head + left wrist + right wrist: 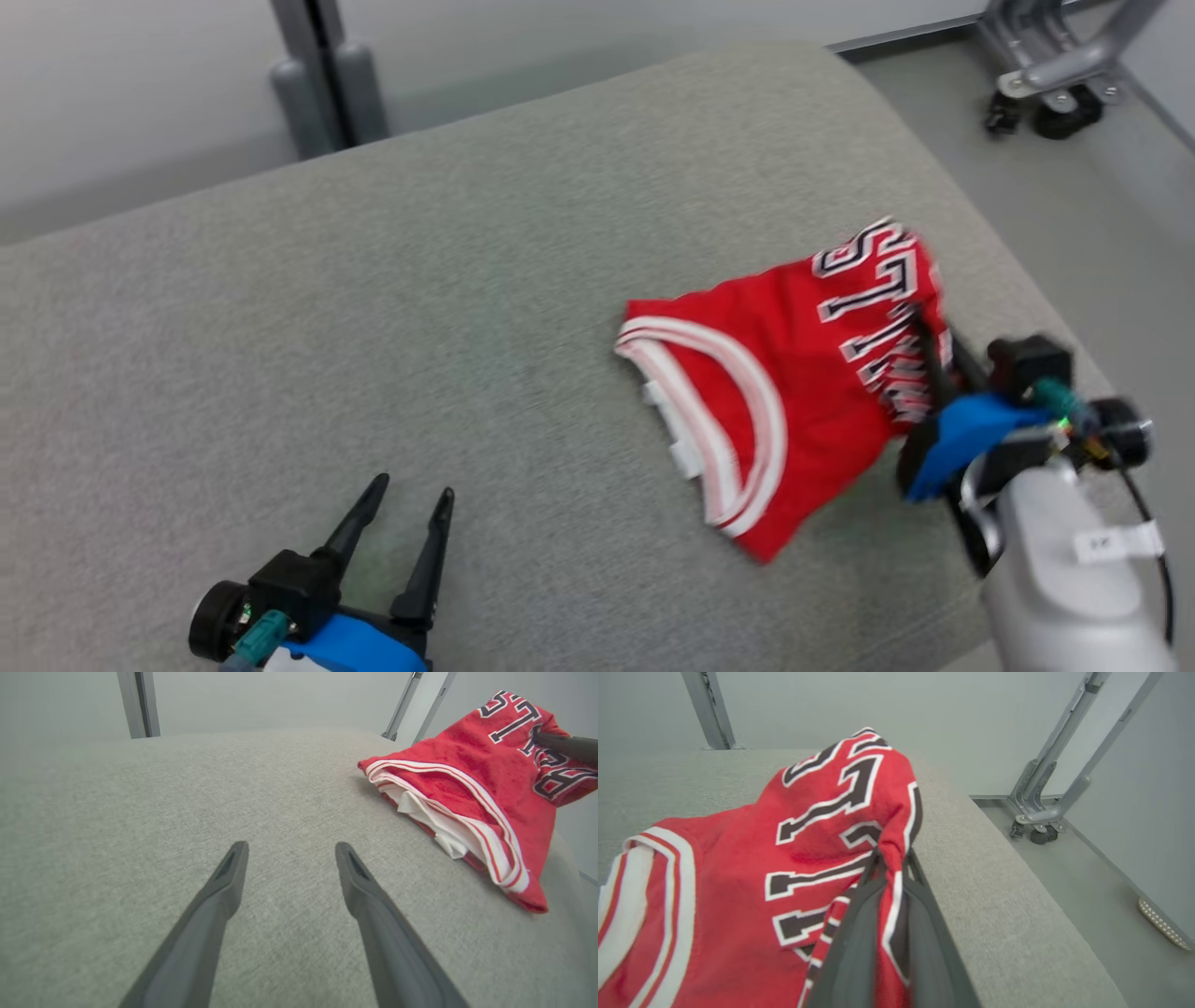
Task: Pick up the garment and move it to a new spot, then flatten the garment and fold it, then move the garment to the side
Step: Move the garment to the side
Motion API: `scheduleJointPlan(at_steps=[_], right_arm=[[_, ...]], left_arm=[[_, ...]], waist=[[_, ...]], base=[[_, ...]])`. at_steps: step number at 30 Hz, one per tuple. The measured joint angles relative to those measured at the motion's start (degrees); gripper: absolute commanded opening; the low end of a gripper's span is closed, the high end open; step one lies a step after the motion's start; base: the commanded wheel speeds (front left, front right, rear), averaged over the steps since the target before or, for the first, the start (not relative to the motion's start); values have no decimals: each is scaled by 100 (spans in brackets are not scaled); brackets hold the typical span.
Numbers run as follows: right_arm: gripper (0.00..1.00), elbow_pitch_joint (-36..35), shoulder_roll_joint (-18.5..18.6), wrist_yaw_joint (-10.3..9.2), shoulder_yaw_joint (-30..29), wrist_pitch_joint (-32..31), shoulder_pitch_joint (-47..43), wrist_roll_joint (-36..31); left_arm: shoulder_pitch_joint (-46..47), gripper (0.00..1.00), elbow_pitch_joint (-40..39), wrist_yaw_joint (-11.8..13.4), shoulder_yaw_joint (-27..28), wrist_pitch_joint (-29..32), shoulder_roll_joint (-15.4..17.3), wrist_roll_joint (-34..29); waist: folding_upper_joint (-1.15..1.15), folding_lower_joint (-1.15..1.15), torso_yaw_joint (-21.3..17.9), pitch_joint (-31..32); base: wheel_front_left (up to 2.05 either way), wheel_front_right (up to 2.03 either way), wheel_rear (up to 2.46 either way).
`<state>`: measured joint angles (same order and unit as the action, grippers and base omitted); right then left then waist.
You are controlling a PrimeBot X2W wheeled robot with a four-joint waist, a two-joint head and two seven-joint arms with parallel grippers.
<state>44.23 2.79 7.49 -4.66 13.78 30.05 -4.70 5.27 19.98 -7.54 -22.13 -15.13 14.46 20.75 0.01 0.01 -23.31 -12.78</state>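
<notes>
Red garment [794, 373] with white-striped trim and dark, seemingly black, white-edged lettering on a grey surface [373, 327]

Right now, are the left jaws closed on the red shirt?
No, the left gripper has its jaws open above the grey cushion, apart from the red shirt.

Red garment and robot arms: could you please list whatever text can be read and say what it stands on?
"LLS": black, white-edged letters on the garment; the rest of the word is creased and unclear.
White tag on the right forearm: marks too small to read.
White tab at the neckline: nothing legible.
</notes>
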Motion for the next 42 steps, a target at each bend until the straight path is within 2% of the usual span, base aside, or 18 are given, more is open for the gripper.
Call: scheduleJointPlan(at_steps=[6, 12, 13, 14, 15, 19, 22, 28, 34, 39, 42], right_arm=[[0, -638, 0, 1, -1826, -589, 444, -1634], [0, -1306, -2, 1, -2895, -918, 488, -2439], [13, -1392, -7, 2, -3020, -925, 494, -2497], [13, -1469, -14, 3, -3175, -945, 509, -2505], [100, -1510, -7, 3, -3298, -950, 532, -2502], [100, -1604, 0, 1, -3441, -576, 710, -2395], [100, -1504, 1, 1, -3223, -220, 738, -2172], [100, -1100, 0, 1, -2090, 79, 754, -1345], [100, -1316, 3, 0, -834, 120, 189, -244], [100, -1437, -3, 1, -59, 120, -591, 579], [100, -1333, -9, 1, 108, 120, -923, 865]], left_arm=[[102, 100, -101, 0, -47, 1, 347, 156], [210, 100, -201, 0, -37, -1, 543, 265], [220, 100, -223, -1, -42, -2, 560, 278], [227, 100, -241, -1, -42, -8, 578, 285], [240, 100, -250, -1, -37, -10, 595, 296], [310, 100, -226, -4, 62, -10, 622, 316], [311, 100, -133, -3, 175, -9, 573, 303], [230, 100, 74, -3, 501, 0, 330, 175], [198, 100, 245, -3, 861, 0, 34, -26], [158, 100, 481, -2, 1268, 1, -232, -219], [98, 100, 593, -3, 1393, 1, -327, -322]], waist=[[0, 0, 471, -332], [0, 0, 864, -639], [0, 0, 911, -682], [0, 0, 953, -723], [0, 0, 989, -760], [-1, 1, 1086, -807], [-1, 0, 1120, -721], [-1, 0, 1216, -426], [-1, -1, 1460, -65], [-1, -1, 1781, 246], [-2, -1, 1917, 397]], base=[[0, 0, 0], [0, 0, 0], [0, 0, 0], [0, 0, 0], [0, 0, 0], [0, 0, 0], [0, 0, 0], [0, 0, 0], [0, 0, 0], [0, 0, 0], [0, 0, 0]])
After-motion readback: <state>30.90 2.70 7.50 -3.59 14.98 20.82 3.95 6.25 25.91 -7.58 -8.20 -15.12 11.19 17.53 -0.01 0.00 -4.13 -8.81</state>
